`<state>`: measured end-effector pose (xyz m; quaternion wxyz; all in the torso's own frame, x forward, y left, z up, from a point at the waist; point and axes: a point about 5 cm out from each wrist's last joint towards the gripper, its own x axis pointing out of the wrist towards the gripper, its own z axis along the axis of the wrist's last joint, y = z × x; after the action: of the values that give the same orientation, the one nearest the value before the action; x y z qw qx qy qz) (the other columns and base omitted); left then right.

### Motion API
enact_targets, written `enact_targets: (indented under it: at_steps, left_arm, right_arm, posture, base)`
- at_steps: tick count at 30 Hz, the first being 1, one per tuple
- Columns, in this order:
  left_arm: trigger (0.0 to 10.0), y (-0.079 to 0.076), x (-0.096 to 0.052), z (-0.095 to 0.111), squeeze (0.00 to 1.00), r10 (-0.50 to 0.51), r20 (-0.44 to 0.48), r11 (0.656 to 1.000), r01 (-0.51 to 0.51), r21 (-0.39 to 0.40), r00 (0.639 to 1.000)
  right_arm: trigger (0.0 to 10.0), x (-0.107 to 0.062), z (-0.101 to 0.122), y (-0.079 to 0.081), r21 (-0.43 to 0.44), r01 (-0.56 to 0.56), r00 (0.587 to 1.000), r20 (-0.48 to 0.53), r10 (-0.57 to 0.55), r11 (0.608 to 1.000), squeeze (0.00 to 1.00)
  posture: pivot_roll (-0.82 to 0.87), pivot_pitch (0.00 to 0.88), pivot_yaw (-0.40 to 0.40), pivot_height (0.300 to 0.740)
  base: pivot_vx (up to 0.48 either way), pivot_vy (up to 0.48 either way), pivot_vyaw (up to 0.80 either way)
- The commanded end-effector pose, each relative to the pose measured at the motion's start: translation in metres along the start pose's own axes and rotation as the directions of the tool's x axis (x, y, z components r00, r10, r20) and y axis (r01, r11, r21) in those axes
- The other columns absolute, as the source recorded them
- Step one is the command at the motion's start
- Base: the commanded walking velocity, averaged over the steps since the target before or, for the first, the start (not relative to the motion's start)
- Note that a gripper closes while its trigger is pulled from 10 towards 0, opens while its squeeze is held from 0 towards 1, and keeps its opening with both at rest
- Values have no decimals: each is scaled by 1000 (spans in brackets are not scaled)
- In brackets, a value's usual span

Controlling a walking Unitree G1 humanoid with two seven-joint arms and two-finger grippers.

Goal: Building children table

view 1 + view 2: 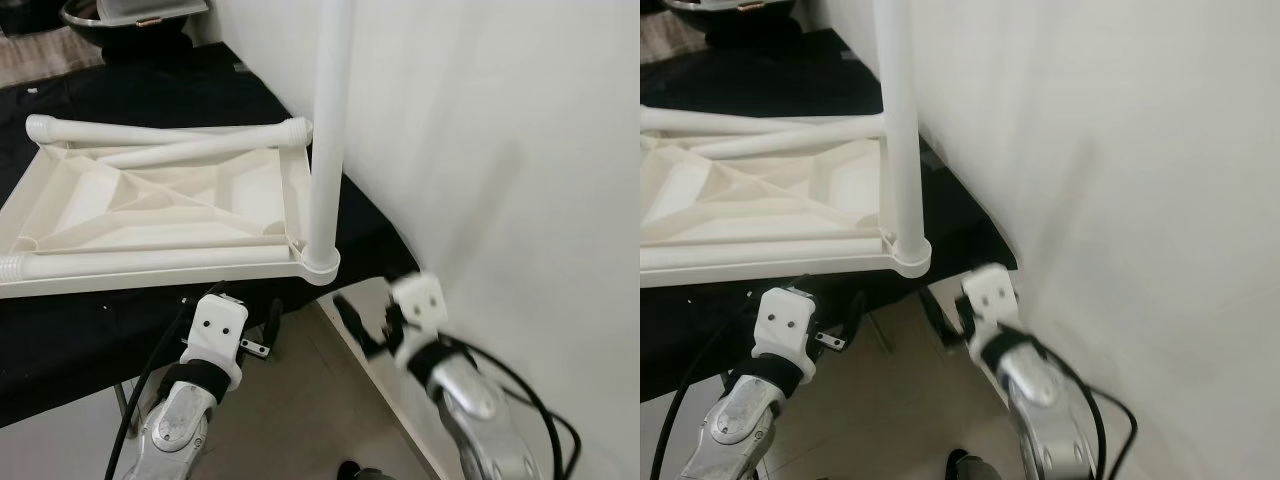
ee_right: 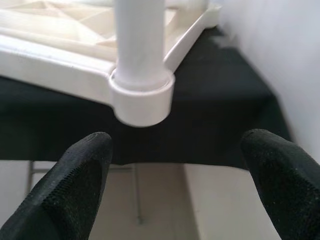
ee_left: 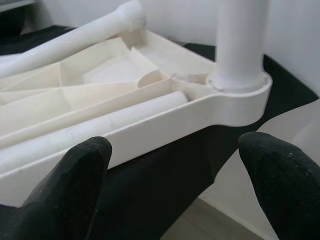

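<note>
On black cloth (image 1: 120, 330), upturned white tabletop (image 1: 150, 200), one leg (image 1: 328, 120) upright.

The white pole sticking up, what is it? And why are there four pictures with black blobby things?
The pole is a table leg. A robot is building a children's table. The white tabletop lies upside down on a black cloth, with one leg standing in its corner socket and three more legs lying loose on it.

Two pictures come from the robot's head, looking down at its silver arms. The other two come from cameras on its wrists. The black blobs are its fingers, seen close up.

The left gripper and right gripper are both open in front of that corner, holding nothing.
</note>
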<state>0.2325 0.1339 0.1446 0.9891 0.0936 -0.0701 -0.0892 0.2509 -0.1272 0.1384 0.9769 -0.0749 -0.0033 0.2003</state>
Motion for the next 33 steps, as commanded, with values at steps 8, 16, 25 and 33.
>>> enact_targets:
  at_steps: [8, 16, 25, 33]
  left_arm:
    - [10000, 9, -11, -14, 0, 22, -89, 993, -12, 114, 996]
    - [10000, 14, -1, -20, 0, 48, -101, 993, -37, 117, 994]
    - [10000, 26, -14, -23, 0, 145, -140, 987, -133, 87, 980]
    - [10000, 35, -21, -32, 0, 212, -187, 977, -212, 21, 959]
  right_arm:
    - [10000, -10, -5, -8, -1, 110, 994, -13, -110, 994, 0]
    - [10000, -4, -8, -9, 16, 148, 989, -13, -147, 989, 0]
    - [10000, -12, -6, -11, -34, 182, 983, -9, -183, 983, 0]
    - [10000, -21, -15, -15, -81, 198, 978, -53, -202, 977, 0]
  posture:
    - [-63, 123, 15, 740]
    - [-68, 110, 25, 740]
    - [-47, 121, 22, 740]
    - [-41, 140, 7, 740]
  base:
    - [0, 0, 0]
    - [0, 0, 0]
    - [0, 0, 0]
    - [0, 0, 0]
